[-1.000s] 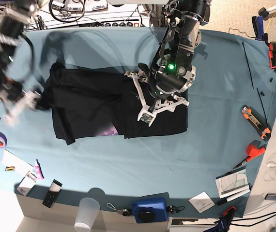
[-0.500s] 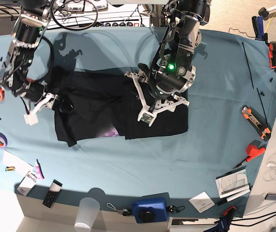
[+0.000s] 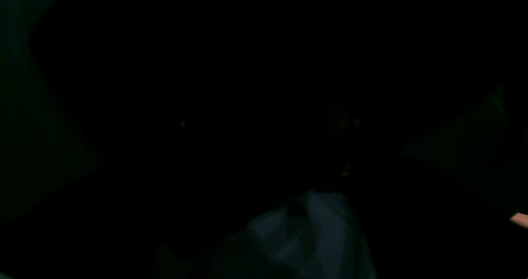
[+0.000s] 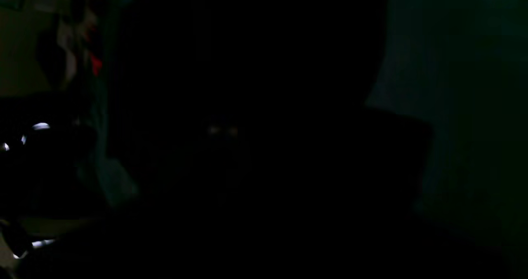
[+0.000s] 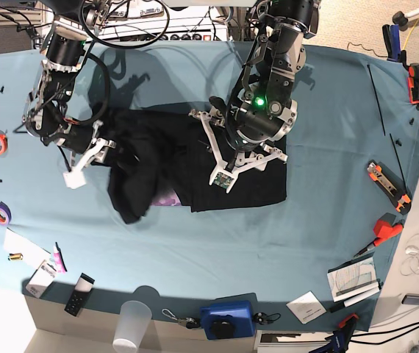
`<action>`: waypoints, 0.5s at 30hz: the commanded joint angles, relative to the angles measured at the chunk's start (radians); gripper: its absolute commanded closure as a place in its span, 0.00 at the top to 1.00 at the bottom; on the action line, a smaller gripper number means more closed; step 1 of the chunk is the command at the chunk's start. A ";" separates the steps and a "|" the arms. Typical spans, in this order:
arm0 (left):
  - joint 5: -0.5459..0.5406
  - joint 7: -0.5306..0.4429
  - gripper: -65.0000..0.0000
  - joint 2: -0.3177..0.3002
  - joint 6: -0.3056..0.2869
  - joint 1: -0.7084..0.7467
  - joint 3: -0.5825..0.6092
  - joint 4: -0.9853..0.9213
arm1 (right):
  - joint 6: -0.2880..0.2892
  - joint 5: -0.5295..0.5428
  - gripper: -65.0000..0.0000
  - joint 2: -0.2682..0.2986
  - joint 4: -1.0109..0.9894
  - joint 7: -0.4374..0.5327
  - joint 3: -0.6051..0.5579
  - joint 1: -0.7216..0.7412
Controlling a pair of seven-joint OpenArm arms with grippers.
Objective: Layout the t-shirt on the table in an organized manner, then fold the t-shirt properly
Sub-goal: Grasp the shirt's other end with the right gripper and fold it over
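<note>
The shirt (image 5: 195, 165) lay near the middle of the surface (image 5: 327, 220), its left part bunched and lifted, so the step in hand looked like gripping that side to pull the shirt left. The right gripper (image 5: 88, 158) was at that bunched edge; whether it had the cloth pinched could not be told. The left gripper (image 5: 228, 158) stood spread wide over the shirt's middle, holding nothing. Next, the raised side probably needed pulling toward the left of the table.
</note>
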 commanded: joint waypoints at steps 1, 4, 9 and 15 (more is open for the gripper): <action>-0.003 -0.014 0.53 0.025 0.001 -0.013 0.005 0.019 | -0.005 -0.068 0.00 0.020 0.002 -0.067 -0.007 0.002; -0.003 -0.013 0.53 0.025 0.001 -0.013 0.005 0.019 | 0.001 -0.072 0.00 0.055 0.023 -0.040 -0.003 0.011; -0.003 -0.006 0.53 0.025 0.002 -0.007 0.005 0.019 | 0.000 -0.167 0.00 0.133 0.131 0.032 -0.003 0.011; -0.003 -0.002 0.45 0.025 0.031 0.000 0.005 0.020 | -0.038 -0.298 0.00 0.230 0.237 0.103 0.063 0.011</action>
